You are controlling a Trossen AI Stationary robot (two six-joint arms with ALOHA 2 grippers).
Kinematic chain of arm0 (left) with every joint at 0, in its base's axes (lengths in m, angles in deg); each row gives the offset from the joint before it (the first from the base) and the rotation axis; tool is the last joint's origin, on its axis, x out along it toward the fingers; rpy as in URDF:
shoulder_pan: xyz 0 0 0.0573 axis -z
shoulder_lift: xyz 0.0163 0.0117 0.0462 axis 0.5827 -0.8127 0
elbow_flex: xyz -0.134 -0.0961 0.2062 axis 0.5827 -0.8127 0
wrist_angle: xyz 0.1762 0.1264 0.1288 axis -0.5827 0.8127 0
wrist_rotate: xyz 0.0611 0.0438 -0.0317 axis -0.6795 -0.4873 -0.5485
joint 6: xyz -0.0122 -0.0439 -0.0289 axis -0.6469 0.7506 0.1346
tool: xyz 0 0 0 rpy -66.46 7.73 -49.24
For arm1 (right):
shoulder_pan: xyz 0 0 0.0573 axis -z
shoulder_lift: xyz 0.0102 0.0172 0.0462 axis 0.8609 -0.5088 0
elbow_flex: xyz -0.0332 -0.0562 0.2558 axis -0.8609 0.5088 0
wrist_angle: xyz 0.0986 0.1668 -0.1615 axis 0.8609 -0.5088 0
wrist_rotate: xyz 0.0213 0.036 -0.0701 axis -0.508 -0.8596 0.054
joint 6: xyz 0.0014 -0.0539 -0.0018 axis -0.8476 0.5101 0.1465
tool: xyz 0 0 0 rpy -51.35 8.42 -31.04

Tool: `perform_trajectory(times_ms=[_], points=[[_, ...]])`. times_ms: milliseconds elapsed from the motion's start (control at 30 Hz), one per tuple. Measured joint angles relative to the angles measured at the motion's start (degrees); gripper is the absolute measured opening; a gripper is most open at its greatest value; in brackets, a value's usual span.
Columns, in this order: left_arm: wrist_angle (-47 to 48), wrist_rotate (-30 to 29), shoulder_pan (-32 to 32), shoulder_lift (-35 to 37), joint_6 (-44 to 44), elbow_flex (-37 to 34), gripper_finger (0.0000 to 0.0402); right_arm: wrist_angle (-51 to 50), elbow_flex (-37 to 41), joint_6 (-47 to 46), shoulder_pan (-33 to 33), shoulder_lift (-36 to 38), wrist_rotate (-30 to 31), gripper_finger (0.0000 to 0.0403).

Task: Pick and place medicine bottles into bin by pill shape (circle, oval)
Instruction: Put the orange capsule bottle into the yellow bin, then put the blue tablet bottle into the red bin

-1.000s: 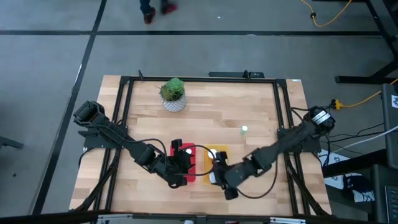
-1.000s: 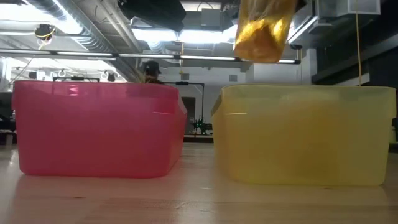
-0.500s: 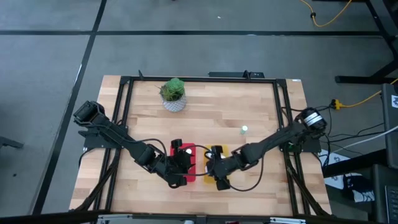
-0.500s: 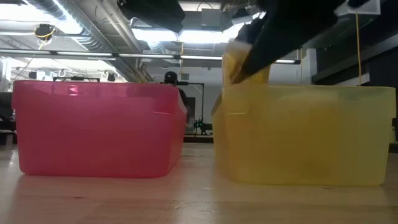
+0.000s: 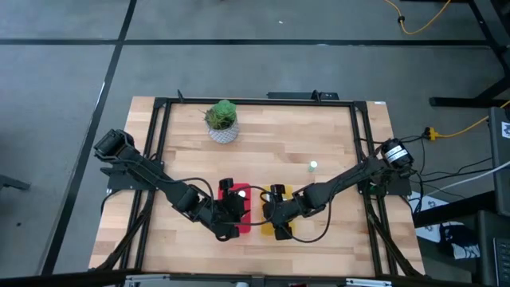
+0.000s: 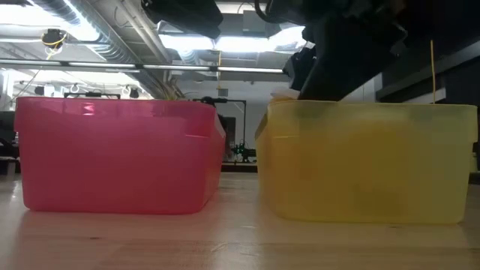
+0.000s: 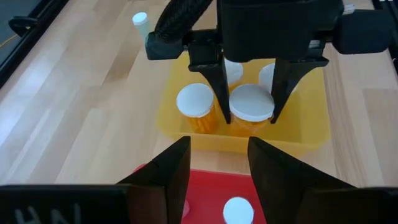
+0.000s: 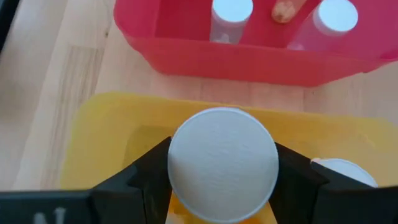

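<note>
My right gripper [image 8: 222, 171] is over the yellow bin [image 6: 367, 161], shut on a medicine bottle [image 7: 250, 111] with an orange body and a white cap. Beside it in the yellow bin stands another orange bottle [image 7: 196, 107], with two white caps behind. The red bin [image 6: 120, 154] holds white-capped bottles [image 8: 232, 12]. My left gripper [image 7: 217, 146] hangs open over the red bin, with nothing between its fingers. One small bottle [image 5: 313, 167] stands alone on the table. My right gripper pinches the bottle by the rim of its white cap [image 8: 181, 163], one finger on each side. The fingers [image 7: 219, 87] come from above, slanting down. The bottle is upright, its orange body down inside the yellow bin; whether it stands on the floor is hidden.
The two bins sit side by side near the table's front middle, red [image 5: 239, 214] on the left and yellow [image 5: 285, 231] on the right. A potted green plant [image 5: 222, 119] stands at the far left. A black frame [image 5: 255, 101] runs around the tabletop.
My right gripper has gone down and toward the table's left edge, carrying the orange bottle from above the yellow bin down into it. In the low view the bottle has sunk behind the bin's wall. My left arm has kept still.
</note>
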Motion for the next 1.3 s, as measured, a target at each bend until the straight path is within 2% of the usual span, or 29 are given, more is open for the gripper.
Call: perform_trajectory(times_ms=[867,1167,1300], points=[[0.0,0.0,0.0,0.0,0.0,0.0,0.0153,-0.1,0.0,-2.6,0.0,0.0,0.0,0.0227],[0.0,0.0,0.0,0.0,0.0,0.0,0.0153,-0.1,0.0,-3.1,0.0,0.1,0.0,0.029],[0.0,0.0,0.0,0.0,0.0,0.0,0.0153,-0.1,0.0,-3.1,0.0,0.1,-0.3,0.0303]])
